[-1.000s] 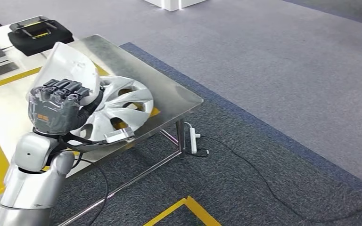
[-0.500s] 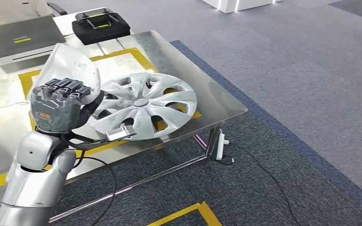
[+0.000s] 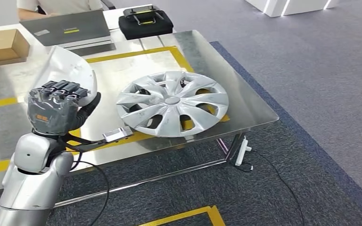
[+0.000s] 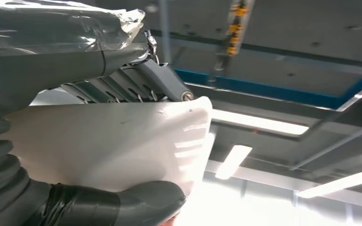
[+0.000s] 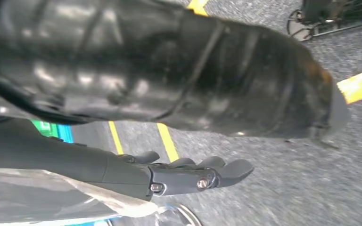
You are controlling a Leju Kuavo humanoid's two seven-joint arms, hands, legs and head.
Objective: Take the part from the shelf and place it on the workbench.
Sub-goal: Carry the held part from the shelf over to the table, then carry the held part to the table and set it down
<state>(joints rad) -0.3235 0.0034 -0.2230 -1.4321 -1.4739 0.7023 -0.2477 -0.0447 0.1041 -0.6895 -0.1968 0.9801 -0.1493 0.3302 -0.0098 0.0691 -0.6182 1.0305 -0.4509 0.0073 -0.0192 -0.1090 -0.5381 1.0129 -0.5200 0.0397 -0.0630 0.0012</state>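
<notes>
Here we see our left hand (image 3: 56,110) clamped on a white panel part (image 3: 70,66), our right hand (image 5: 188,174) hanging with straight fingers, empty; "Lenovo" is legible on the laptop's lid.

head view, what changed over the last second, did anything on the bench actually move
The whole picture slid: the camera turned left, bringing more of the workbench, a laptop and a cardboard box into sight. That is no move of the things; the hubcap lies flat as before. The left hand still holds the white part upright, its grip unchanged.
</notes>
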